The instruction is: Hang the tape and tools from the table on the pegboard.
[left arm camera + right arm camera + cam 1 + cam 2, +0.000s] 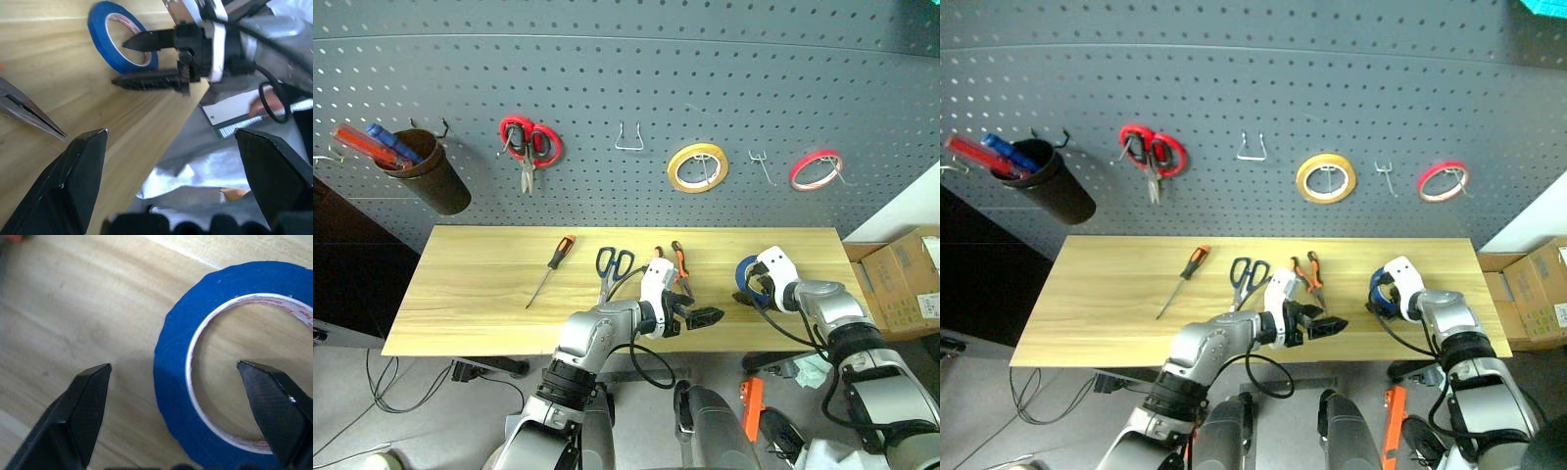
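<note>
- Right gripper (173, 377) stood over the tape (171, 382), near the right end of the table (460, 294), towards its front edge. Fingers were spread: one fingertip inside the ring's hole, the other outside on bare wood, so the blue wall sat between them. Not pinched yet.
- Left gripper (700, 315) hung at the table's front edge, mid-length, fingers spread wide and empty, beside the pliers (679, 262).
- Black-handled scissors (613, 266) and screwdriver (553, 266) lay flat further left, untouched.
- Judgement: step in hand was gripping the tape. To do it well, lower until both tips reach the wood, then squeeze squarely on the wall so the ring cannot slide.
- Pegboard (607, 78) had a bare hook (761, 164) between the yellow ring (697, 166) and red ring (816, 168); likely target.
</note>
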`<state>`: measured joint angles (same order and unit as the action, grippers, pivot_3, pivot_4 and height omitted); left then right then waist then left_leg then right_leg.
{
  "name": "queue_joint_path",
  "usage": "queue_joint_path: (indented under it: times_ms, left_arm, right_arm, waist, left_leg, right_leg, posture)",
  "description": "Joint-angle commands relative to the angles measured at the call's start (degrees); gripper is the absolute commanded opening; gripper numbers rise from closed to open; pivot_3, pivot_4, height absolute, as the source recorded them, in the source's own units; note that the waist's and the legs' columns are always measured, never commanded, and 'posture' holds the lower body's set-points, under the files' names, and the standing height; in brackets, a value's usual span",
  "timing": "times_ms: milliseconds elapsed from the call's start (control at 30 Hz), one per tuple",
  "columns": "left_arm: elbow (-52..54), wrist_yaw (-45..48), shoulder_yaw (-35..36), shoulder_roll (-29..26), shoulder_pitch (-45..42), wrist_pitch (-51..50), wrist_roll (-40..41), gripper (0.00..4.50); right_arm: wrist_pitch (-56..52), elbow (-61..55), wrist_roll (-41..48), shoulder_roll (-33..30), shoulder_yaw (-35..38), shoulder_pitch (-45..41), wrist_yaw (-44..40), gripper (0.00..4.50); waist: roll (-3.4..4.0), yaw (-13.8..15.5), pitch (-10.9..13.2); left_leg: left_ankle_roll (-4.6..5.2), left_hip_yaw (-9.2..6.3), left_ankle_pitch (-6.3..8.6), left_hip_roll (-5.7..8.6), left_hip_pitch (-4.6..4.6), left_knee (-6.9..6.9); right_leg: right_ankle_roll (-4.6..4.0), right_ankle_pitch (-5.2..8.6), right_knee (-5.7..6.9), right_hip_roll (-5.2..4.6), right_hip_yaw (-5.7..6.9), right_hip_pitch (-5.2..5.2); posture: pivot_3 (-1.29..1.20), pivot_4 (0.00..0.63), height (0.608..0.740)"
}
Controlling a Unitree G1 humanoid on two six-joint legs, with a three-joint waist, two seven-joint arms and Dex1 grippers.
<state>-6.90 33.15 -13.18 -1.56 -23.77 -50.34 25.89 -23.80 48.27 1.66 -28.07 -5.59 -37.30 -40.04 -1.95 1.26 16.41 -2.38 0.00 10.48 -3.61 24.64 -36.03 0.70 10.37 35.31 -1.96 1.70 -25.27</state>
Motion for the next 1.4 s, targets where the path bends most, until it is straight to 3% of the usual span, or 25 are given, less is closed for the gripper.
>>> queue_joint_path:
  times_ms: [33,300,433,567,700,833,933,1100,1267,1400]
  left_arm:
    - [2.41,0.32,-0.19,0.16,0.74,-0.39,0.47,4.5]
    - [1.87,0.56,-0.03,-0.23,0.13,-0.04,0.17,4.5]
    - [1.73,1.49,-0.02,-0.49,-1.55,0.67,0.16,4.5]
    - [3.87,3.16,0.62,-1.54,-2.45,2.16,0.82,4.5]
    - [11.41,6.15,3.79,-3.63,-2.57,2.49,5.0,4.5]
    - [16.46,9.24,7.59,-6.34,-2.77,-2.86,11.85,4.5]
    - [17.71,10.42,11.24,-8.7,-4.36,-6.72,17.07,4.5]
    - [14.54,9.13,15.99,-10.1,-8.69,-6.92,19.75,4.5]
    - [7.93,8.5,16.15,-10.26,-12.77,-1.29,15.81,4.5]
    - [6.26,7.36,16.1,-9.59,-13.04,1.39,14.19,4.5]
  right_arm:
    - [-2.3,4.63,0.49,0.81,0.88,0.17,-1.55,3.21]
    - [-3.84,5.26,0.96,1.81,3.05,-0.53,-2.28,0.55]
    - [-4.46,-1.96,1.11,1.24,3.87,3.28,-1.0,0.53]
    - [-3.84,-27.54,0.09,0.32,4.63,15.95,4.26,0.53]
    - [-3.1,-61.65,-6.34,2.92,5.93,34.02,16.31,0.53]
    - [3.1,-73.64,-16.08,3.83,1.8,42.42,24.71,0.53]
    - [10.07,-73.83,-22.72,3.71,-1.0,42.92,30.39,0.53]
    - [17.65,-64.53,-24.43,3.17,-0.63,33.13,33.78,0.53]
    - [25.95,-50.59,-21.4,1.86,0.29,21.95,32.97,0.53]
    - [34.7,-41.46,-13.36,2.52,0.92,17.59,27.26,0.53]
  waist:
    - [0.0,0.0,0.0]
    - [-0.01,-0.03,0.0]
    - [0.0,0.0,-0.01]
    - [0.2,0.21,-0.14]
    - [0.42,0.01,-0.27]
    - [0.58,-1.14,-1.31]
    - [0.37,-1.95,-2.79]
    - [0.22,-3.24,-4.85]
    - [0.13,-3.69,-6.36]
    - [-0.09,-3.51,-7.28]
  left_leg:
    - [0.0,0.0,0.0,0.01,0.0,0.0]
    - [0.0,0.02,0.01,0.01,0.0,0.04]
    - [0.0,0.02,0.01,-0.01,0.0,0.04]
    - [-0.07,-0.01,0.07,0.01,0.08,0.06]
    - [-0.38,0.15,0.26,0.01,0.29,0.06]
    - [-0.59,0.47,0.39,0.04,0.3,-0.03]
    - [-0.62,0.51,0.4,0.04,0.21,-0.05]
    - [-0.61,0.45,0.39,0.07,0.15,-0.31]
    - [-0.6,0.28,0.39,0.06,0.12,-0.79]
    - [-0.59,0.15,0.4,0.07,0.12,-0.76]
  right_leg:
    - [0.0,0.0,0.0,0.0,-0.03,0.0]
    - [0.02,0.01,0.0,0.07,-0.15,-0.02]
    - [0.02,0.01,0.0,0.13,-0.18,-0.03]
    - [0.15,0.06,-0.01,0.14,-0.19,-0.07]
    - [0.67,0.0,0.02,0.16,-0.41,-0.38]
    - [0.79,0.04,0.13,0.18,-0.78,-0.58]
    - [0.7,0.1,0.1,0.21,-0.84,-0.56]
    - [0.55,0.12,0.01,0.32,-0.98,-0.34]
    - [0.59,-0.05,-0.23,0.56,-1.15,0.1]
    - [0.59,-0.11,-0.22,0.7,-1.24,0.26]
  posture:
    - [0.09,0.355,0.74]
    - [0.08,0.33,0.74]
    - [0.08,0.31,0.74]
    - [0.04,0.26,0.74]
    - [-0.01,0.205,0.74]
    - [-0.04,0.16,0.74]
    - [-0.06,0.116,0.74]
    - [-0.07,0.077,0.74]
    - [-0.04,0.049,0.74]
    - [-0.01,0.035,0.74]
